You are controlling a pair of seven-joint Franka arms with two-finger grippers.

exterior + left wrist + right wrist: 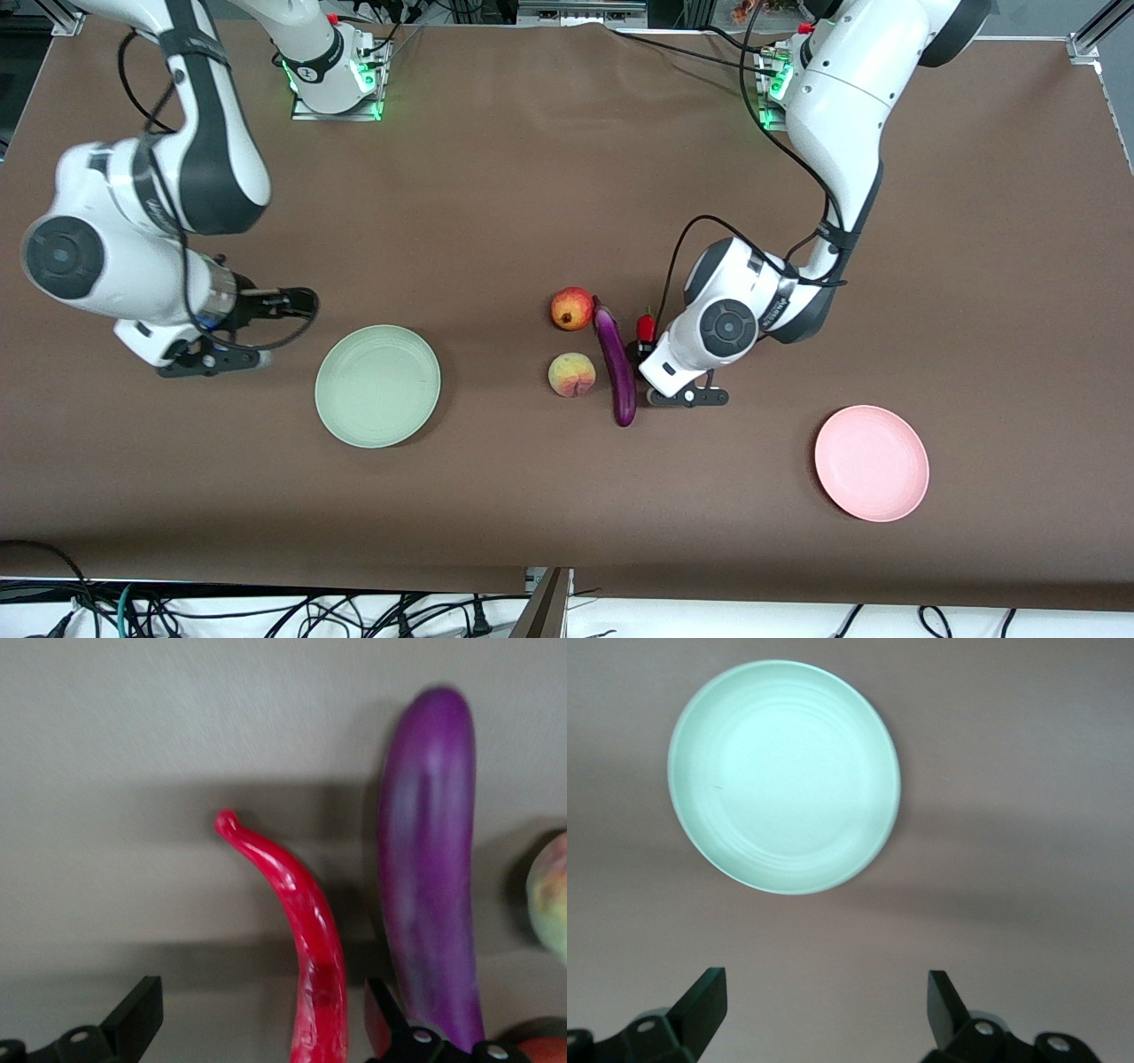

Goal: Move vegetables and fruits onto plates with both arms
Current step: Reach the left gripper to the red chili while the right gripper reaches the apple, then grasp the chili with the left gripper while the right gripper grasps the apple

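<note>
Straddling the red chili pepper (306, 930) with fingers spread wide, the left hand (257, 1028) sits low over the counter (532, 177), just beside the eggplant (617, 365). The pomegranate (572, 308) and peach (571, 374) lie beside the eggplant, toward the right arm's end. The right hand (819, 1014) is moving open near the mint green plate (378, 385). The pink plate (872, 462) lies toward the left arm's end.

The long slender purple eggplant (617, 365) is lying between two small round fruits, the red-yellow pomegranate (571, 308) and the pale peach (571, 374), and the thin curved red chili pepper (646, 325). The peach is sitting nearer the front camera than the pomegranate. The round mint-green plate (378, 385) is resting toward the right arm's end, the round pink plate (872, 462) toward the left arm's.
</note>
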